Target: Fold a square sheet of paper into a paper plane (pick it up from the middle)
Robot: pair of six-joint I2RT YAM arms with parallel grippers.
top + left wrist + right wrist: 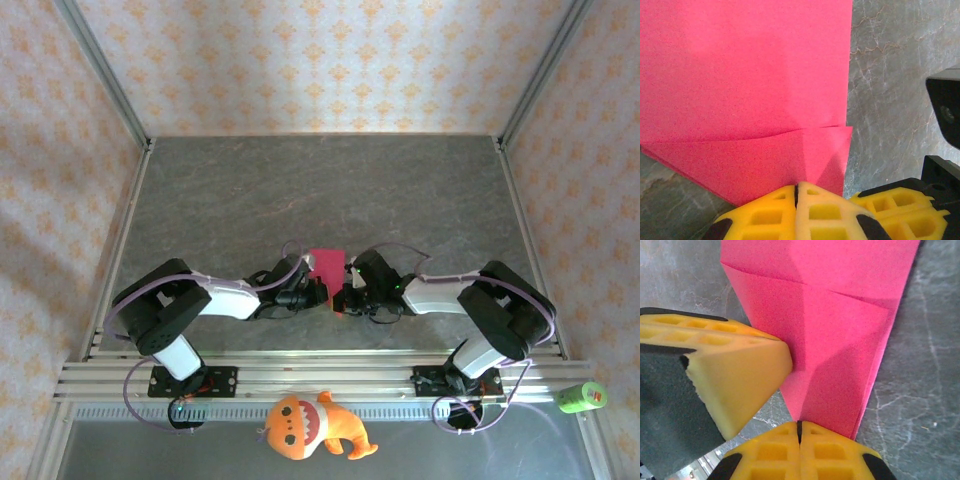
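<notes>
The square sheet of paper [325, 264] is magenta-pink and folded into a narrower, layered shape. It lies flat between the two arms in the top view. In the left wrist view the sheet [745, 90] shows stacked layers and a diagonal crease, and my left gripper [796, 188] is shut on its near edge. In the right wrist view my right gripper [799, 424] is shut on the sheet's [840, 340] lower corner. The left gripper's yellow finger [740, 377] presses against the paper from the left. Both grippers [335, 293] meet tip to tip low over the table.
An orange plush toy [310, 425] lies in front of the arm bases. A green cylinder [582, 397] rests at the right end of the rail. Grey marbled table [320, 190] stretches behind the grippers, with patterned walls around it.
</notes>
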